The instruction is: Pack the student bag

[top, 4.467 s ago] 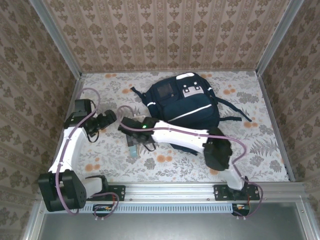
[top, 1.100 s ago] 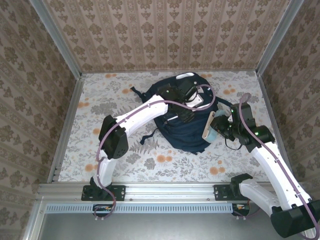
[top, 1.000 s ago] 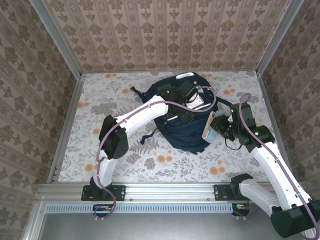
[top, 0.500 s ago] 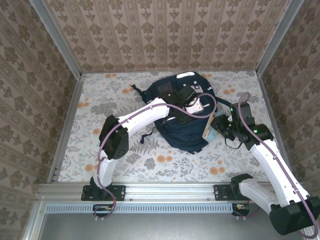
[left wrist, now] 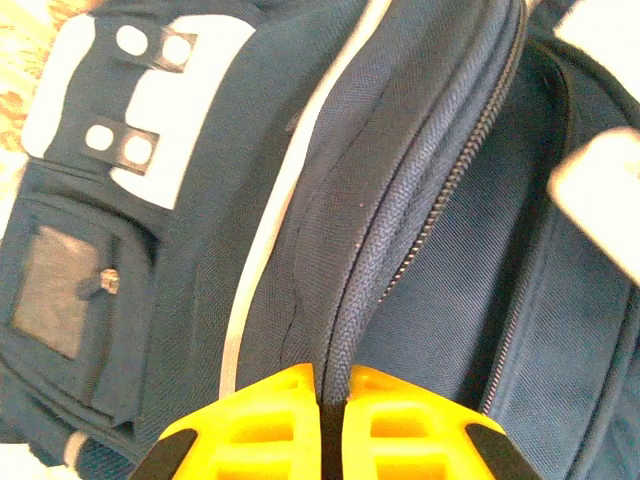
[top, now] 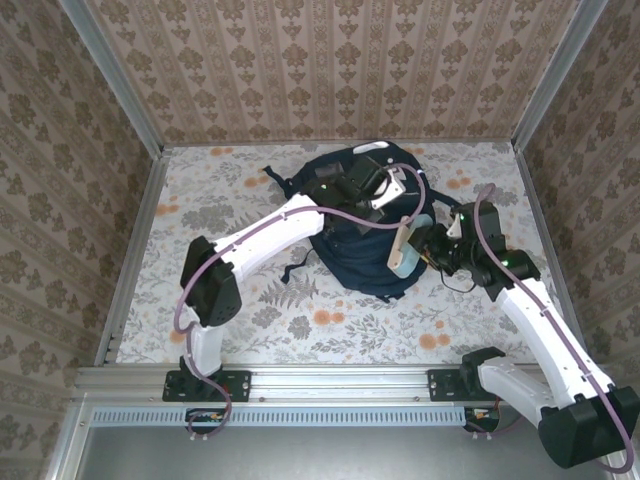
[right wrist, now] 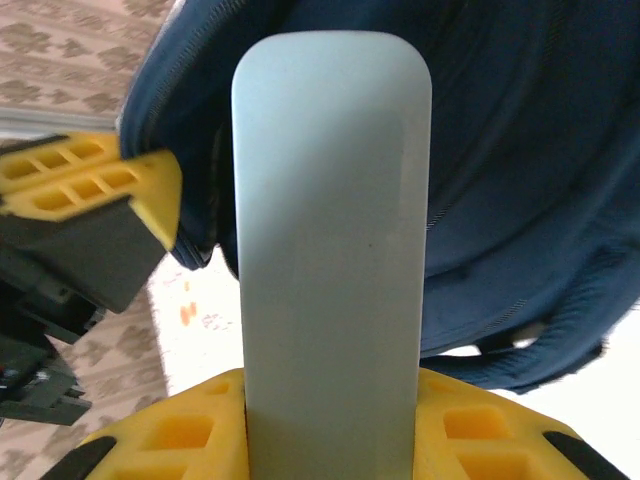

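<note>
The navy student bag (top: 362, 268) lies at the middle back of the table, its white patches (left wrist: 150, 110) toward the far side. My left gripper (top: 384, 193) is shut on the bag's zipped opening edge (left wrist: 400, 215); the fabric rim is pinched between the yellow fingers (left wrist: 270, 420) and held up. My right gripper (top: 430, 252) is shut on a flat, pale grey-blue case with a rounded end (right wrist: 330, 220), held upright just right of the opening. In the right wrist view the case points at the bag's dark mouth (right wrist: 520, 150), with a left fingertip (right wrist: 100, 185) beside it.
Floral table cover (top: 200, 230) stretches left of and in front of the bag. Bag straps (top: 275, 181) trail off its left side. Patterned walls close in the back and both sides, and a metal rail (top: 340, 380) runs along the near edge.
My left gripper has shut on the bag's opening edge. My right gripper has carried the pale case rightward, closer to the opening.
</note>
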`<action>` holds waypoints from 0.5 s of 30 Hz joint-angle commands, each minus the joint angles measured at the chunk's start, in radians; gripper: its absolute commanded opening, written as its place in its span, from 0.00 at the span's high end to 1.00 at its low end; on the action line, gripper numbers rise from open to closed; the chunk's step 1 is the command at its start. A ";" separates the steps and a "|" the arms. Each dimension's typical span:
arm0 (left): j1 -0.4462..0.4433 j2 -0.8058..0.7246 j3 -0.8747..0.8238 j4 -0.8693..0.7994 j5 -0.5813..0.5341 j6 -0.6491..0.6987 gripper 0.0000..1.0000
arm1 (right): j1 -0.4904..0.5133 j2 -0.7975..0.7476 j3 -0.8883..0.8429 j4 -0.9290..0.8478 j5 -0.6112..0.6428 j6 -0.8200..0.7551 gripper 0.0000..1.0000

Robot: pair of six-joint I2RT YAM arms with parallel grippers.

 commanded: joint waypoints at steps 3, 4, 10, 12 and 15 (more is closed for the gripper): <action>0.002 -0.076 0.039 0.102 0.003 -0.083 0.93 | -0.004 0.055 -0.008 0.249 -0.160 0.080 0.77; 0.003 -0.081 0.039 0.102 0.013 -0.085 0.93 | -0.004 0.071 -0.003 0.264 -0.155 0.089 0.77; 0.003 -0.112 0.045 0.082 0.058 -0.094 0.93 | -0.004 0.197 0.020 0.361 -0.082 0.201 0.77; 0.004 -0.118 0.048 0.077 0.075 -0.101 0.93 | -0.004 0.233 0.016 0.417 -0.044 0.250 0.78; 0.007 -0.122 0.058 0.070 0.097 -0.113 0.92 | -0.004 0.275 0.016 0.496 0.037 0.296 0.78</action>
